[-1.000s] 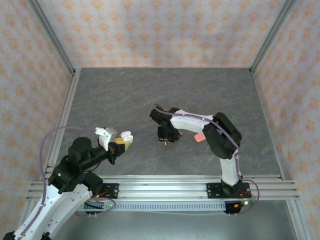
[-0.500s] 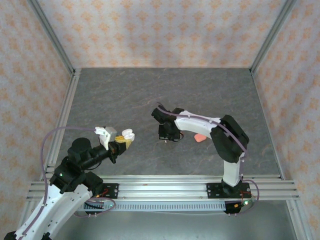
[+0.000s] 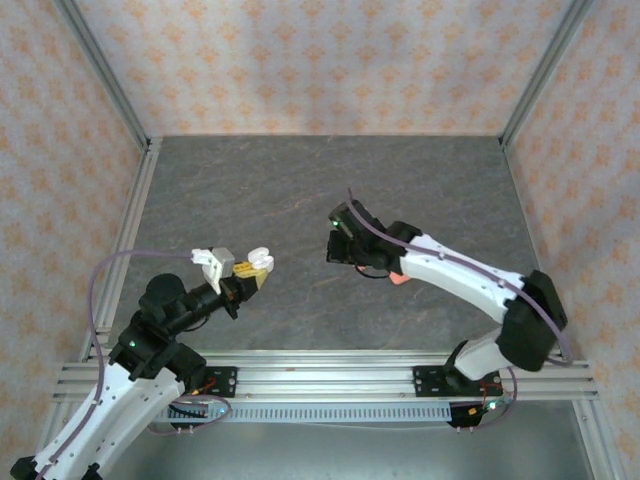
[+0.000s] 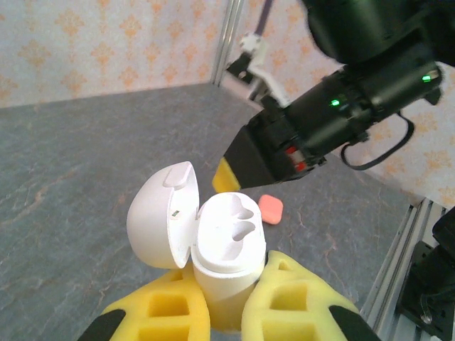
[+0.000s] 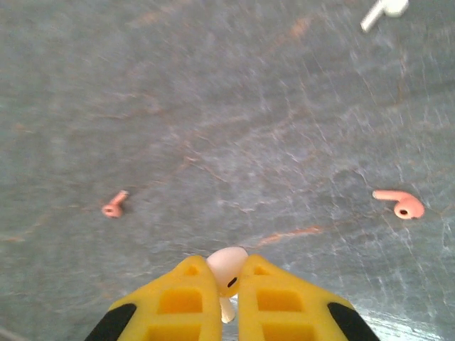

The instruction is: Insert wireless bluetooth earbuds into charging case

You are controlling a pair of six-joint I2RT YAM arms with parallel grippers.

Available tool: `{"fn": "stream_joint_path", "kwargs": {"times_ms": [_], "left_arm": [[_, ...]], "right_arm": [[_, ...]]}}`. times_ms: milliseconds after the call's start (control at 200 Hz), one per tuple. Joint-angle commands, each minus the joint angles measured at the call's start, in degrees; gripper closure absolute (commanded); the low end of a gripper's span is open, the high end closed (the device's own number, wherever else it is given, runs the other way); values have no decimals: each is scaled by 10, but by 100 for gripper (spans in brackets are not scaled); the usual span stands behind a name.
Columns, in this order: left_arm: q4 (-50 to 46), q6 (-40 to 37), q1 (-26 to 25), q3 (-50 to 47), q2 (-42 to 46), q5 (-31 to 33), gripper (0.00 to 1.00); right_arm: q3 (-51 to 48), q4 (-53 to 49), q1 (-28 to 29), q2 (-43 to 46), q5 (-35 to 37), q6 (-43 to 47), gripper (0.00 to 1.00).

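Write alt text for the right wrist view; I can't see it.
The right gripper is shut on a white earbud over the grey table. On the table lie one salmon-pink earbud at left, another salmon-pink earbud at right, and a second white earbud at the top right edge.

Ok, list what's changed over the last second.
The right gripper closed on a white earbud and shifted slightly right and farther back, its elbow swinging out to the right. The left gripper lifted the open white case a little. The pink case stayed put; the left grip is unchanged.
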State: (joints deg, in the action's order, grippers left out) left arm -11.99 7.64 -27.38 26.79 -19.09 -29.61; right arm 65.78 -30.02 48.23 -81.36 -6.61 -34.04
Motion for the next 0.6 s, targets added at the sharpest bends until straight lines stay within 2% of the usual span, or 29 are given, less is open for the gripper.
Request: {"fn": "stream_joint_path", "kwargs": {"times_ms": [0,340,595], "left_arm": [[82,-4,-2,-4,-21,1,98],[169,-49,-32,37,-139,30,99],[222,-75,-61,81,-230,43,100]], "right_arm": [[-15,65,9,55,17,24,90],[-19,162,30,150,-25,61,90],[-20,232,39,171,-56,82,90]]}}
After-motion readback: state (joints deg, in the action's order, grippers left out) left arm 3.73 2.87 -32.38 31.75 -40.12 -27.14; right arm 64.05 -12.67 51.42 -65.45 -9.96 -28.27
